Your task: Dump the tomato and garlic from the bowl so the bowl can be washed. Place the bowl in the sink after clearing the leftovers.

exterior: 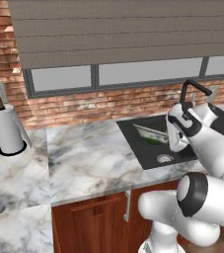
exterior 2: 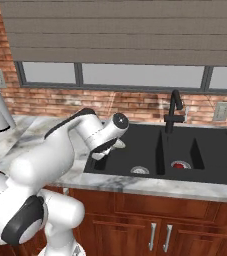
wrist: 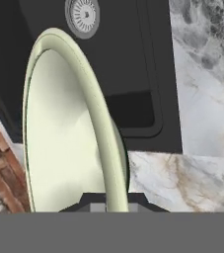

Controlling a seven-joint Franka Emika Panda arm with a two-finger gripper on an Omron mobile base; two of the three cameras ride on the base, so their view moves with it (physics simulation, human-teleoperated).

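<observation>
Gripping the rim of the bowl [wrist: 64,138], which hangs tilted just beyond its fingers over the left basin of the sink [exterior 2: 135,150], the gripper [exterior: 177,141] seems ready to lower and release it, while the tomato [exterior 2: 178,164] lies far right.

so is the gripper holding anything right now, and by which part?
The bowl, held by its rim: in the hand view the rim runs down between the gripper fingertips. The bowl hangs tilted over the sink basin.
</observation>
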